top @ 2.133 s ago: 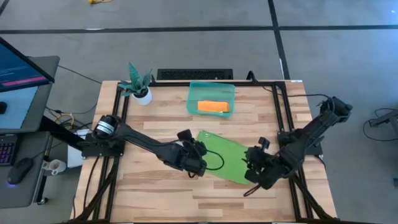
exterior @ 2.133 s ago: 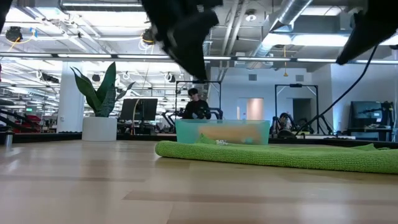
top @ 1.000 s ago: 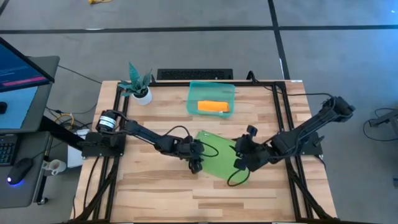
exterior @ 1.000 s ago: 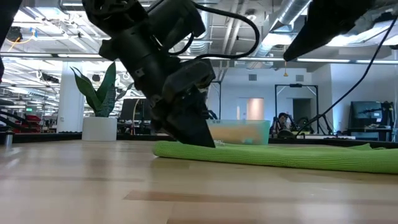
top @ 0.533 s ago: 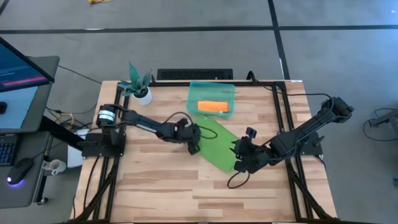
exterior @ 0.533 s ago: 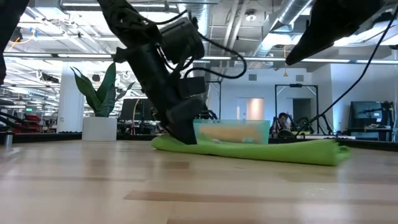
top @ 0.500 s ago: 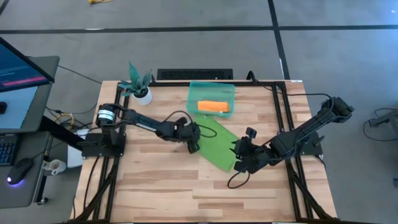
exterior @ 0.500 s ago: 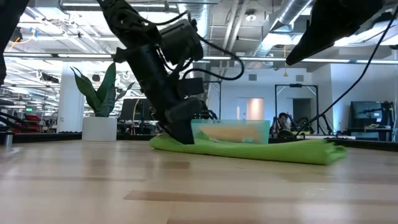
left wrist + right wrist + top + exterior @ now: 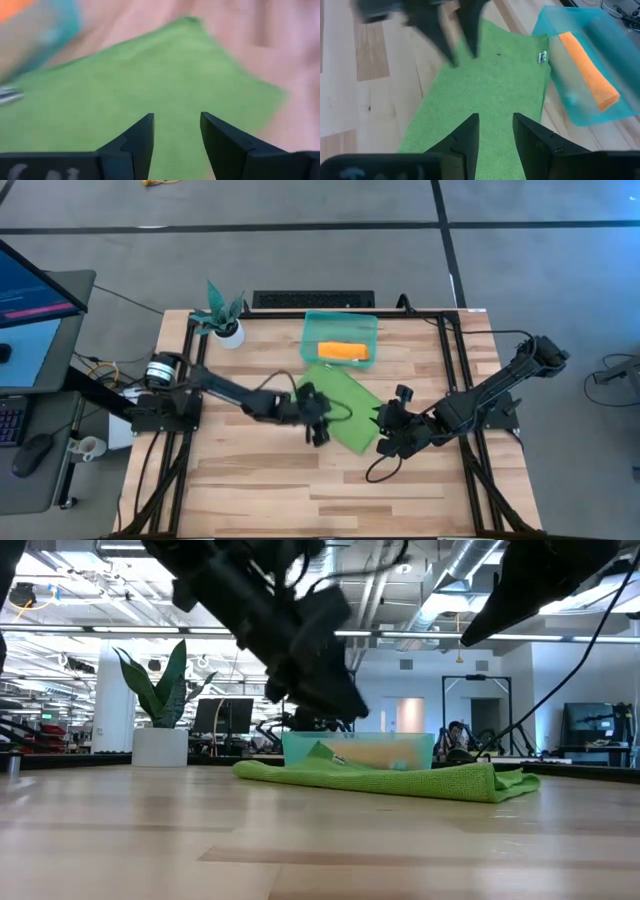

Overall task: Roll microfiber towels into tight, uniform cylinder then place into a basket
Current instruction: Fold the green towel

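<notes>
- Roughly half done, by judgement: orange towel [image 9: 342, 352] rolled into a cylinder and lying inside the teal basket [image 9: 310, 330] at the far side of the table [image 9: 250, 490], near the potted plant [image 9: 222, 317].
- Outstanding: green towel [image 9: 345, 410] not yet rolled. Lies on the table just in front of the basket, its far edge touching or overlapping the basket's front wall, folded or bunched to a narrower strip; low view shows a raised fold at one end.
- Left gripper [image 9: 318, 422] poised over the near-left edge of the green towel, lifted clear of the cloth in the low view. Fingers parted, nothing between them.
- Right gripper [image 9: 385, 438] at the towel's near-right corner, hovering high. Fingers [image 9: 465, 132] spread apart, empty; no contact with the cloth.
- Remaining steps, by judgement: flatten, roll tight, deposit beside the orange roll.
</notes>
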Controlling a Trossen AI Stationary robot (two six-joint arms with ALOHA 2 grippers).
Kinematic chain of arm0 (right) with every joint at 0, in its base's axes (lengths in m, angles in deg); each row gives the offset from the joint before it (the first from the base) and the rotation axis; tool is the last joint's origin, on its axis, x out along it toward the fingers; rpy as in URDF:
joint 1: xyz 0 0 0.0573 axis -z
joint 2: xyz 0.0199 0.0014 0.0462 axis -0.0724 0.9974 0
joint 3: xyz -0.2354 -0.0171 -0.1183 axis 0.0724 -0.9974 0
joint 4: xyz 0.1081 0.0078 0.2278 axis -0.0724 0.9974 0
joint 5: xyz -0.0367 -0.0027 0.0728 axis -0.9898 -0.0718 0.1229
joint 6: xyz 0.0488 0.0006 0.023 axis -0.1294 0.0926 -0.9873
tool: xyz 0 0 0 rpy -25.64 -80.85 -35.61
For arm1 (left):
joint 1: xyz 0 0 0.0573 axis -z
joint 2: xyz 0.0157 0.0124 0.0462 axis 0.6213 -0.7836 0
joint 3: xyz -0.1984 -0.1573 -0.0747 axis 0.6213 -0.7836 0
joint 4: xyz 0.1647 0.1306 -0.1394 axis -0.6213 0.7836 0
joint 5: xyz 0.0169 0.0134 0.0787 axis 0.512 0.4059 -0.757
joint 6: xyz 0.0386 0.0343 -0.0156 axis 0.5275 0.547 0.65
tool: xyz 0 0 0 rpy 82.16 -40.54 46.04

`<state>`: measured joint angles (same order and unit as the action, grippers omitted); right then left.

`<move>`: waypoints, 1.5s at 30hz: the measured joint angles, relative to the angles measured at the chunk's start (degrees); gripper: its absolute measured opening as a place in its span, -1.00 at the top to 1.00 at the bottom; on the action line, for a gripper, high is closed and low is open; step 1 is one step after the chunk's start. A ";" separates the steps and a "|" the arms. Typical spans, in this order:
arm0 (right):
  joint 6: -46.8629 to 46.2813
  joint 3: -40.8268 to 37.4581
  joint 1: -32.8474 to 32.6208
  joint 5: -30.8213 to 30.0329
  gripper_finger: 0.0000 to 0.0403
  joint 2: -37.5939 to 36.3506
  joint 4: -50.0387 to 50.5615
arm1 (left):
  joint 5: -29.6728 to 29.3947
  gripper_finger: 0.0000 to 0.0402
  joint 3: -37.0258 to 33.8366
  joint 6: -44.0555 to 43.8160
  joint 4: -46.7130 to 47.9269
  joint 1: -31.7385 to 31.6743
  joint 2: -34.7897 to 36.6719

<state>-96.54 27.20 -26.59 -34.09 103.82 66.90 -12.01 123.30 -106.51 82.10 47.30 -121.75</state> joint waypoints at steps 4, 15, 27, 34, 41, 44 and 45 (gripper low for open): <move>-0.02 -0.02 0.00 -0.02 0.31 0.02 -0.22 | -3.38 0.24 0.40 2.35 -7.43 4.22 -2.46; -0.59 -0.02 0.02 0.03 0.32 0.04 -0.54 | -9.80 0.24 8.47 4.17 -10.98 6.62 -12.23; -1.53 -0.02 0.02 0.24 0.32 0.02 0.48 | -6.32 0.24 12.75 3.42 -5.14 6.52 -16.72; -1.55 -0.02 0.02 0.88 0.31 0.02 0.48 | -1.74 0.24 12.79 4.33 -0.07 8.04 -16.69; -1.55 -0.02 0.02 0.92 0.32 0.02 0.38 | 0.69 0.24 13.10 5.71 9.56 9.70 -16.32; -1.55 -0.02 0.02 0.92 0.32 0.02 0.40 | 0.17 0.24 13.16 5.30 12.91 10.80 -16.11; -1.55 -0.02 0.02 0.94 0.31 0.02 0.38 | 0.17 0.24 13.17 5.31 13.81 11.13 -16.09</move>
<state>-98.09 27.17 -26.57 -33.14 103.85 67.28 -11.85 136.47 -101.21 95.91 58.44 -137.85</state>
